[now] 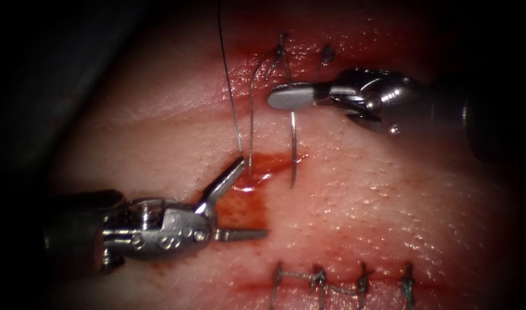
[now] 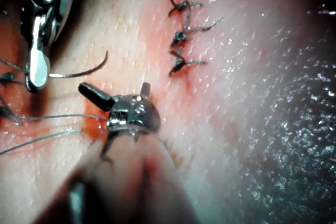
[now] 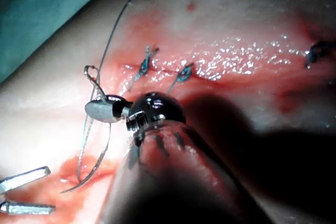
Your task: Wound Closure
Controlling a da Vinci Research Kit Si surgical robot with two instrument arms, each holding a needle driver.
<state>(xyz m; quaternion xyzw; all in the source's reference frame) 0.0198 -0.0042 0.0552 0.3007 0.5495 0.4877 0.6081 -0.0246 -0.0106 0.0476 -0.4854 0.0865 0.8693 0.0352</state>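
Near the tissue's upper edge, the right tool is pinching the needle near its thread end, tip free above the tissue; left tool is gaping empty beside the red fluid; regrasping seems next

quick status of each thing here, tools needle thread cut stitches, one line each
left tool: jaws open, holding nothing
right tool: jaws shut on the needle near one end
needle: hangs from the right tool, tip free above the tissue, not in it
thread: slack, runs up from the red patch
tissue: wet with red fluid beside the left tool
upper stitches: tied
lower stitches: tied row, cut closed
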